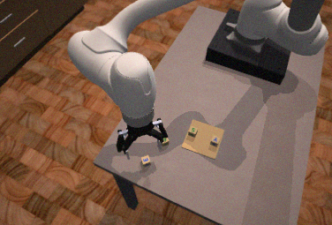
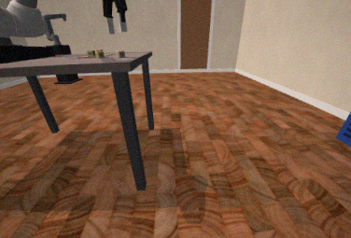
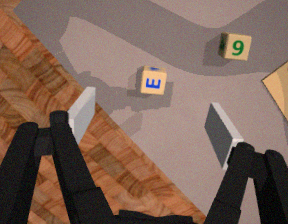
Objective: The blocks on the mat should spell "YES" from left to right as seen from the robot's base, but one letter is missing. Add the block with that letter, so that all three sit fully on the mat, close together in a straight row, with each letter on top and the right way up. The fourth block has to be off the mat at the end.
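A block with a blue E (image 1: 146,160) lies on the grey table near its front edge, off the mat; it also shows in the wrist view (image 3: 153,83). A block with a green 9 (image 1: 165,141) lies between it and the mat, also in the wrist view (image 3: 236,47). The tan mat (image 1: 203,138) holds a block with a green S (image 1: 192,131) and a block with a blue letter (image 1: 215,140), set apart. My gripper (image 1: 140,141) hangs well above the table, over the E block, with its fingers apart and nothing between them. It also shows in the exterior view (image 2: 115,23).
The table's front edge and corner lie close to the E block, with wooden floor below. The robot's black base (image 1: 247,53) stands at the far end of the table. A dark cabinet (image 1: 31,16) stands on the floor at the left.
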Controlling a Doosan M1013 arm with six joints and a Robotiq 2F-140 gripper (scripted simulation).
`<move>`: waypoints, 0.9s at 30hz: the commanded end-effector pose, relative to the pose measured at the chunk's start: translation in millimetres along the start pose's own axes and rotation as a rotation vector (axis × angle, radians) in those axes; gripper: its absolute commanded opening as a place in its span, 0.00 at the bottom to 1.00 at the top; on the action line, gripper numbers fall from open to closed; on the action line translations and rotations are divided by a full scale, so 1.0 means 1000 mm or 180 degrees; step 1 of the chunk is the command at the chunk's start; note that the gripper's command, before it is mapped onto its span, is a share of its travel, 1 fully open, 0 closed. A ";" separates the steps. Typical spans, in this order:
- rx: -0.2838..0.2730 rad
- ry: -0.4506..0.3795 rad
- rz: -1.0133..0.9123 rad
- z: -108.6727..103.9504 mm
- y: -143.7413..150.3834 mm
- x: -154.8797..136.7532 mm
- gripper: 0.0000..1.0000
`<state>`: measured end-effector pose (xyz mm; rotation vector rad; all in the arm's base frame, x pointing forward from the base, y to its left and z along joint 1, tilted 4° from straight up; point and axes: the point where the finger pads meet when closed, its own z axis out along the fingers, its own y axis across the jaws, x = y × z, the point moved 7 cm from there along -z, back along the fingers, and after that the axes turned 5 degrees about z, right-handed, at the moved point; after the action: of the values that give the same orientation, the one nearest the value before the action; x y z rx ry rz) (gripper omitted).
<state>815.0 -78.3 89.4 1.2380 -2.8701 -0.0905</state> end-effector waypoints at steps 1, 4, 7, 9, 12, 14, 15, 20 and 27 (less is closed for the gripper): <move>-0.0009 -0.0001 -0.0027 0.003 0.002 0.000 0.40; -0.0009 -0.0001 -0.0027 0.003 0.002 0.000 0.40; -0.0009 -0.0001 -0.0027 0.003 0.002 0.000 0.40; -0.0009 -0.0001 -0.0027 0.003 0.002 0.000 0.40; -0.0009 -0.0001 -0.0027 0.003 0.002 0.000 0.40; -0.0009 -0.0001 -0.0027 0.003 0.002 0.000 0.40; -0.0009 -0.0001 -0.0027 0.003 0.002 0.000 0.40; -0.0009 -0.0001 -0.0027 0.003 0.002 0.000 0.40; -0.0009 -0.0001 -0.0027 0.003 0.002 0.000 0.40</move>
<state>814.9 -78.3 89.3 1.2443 -2.8674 -0.0906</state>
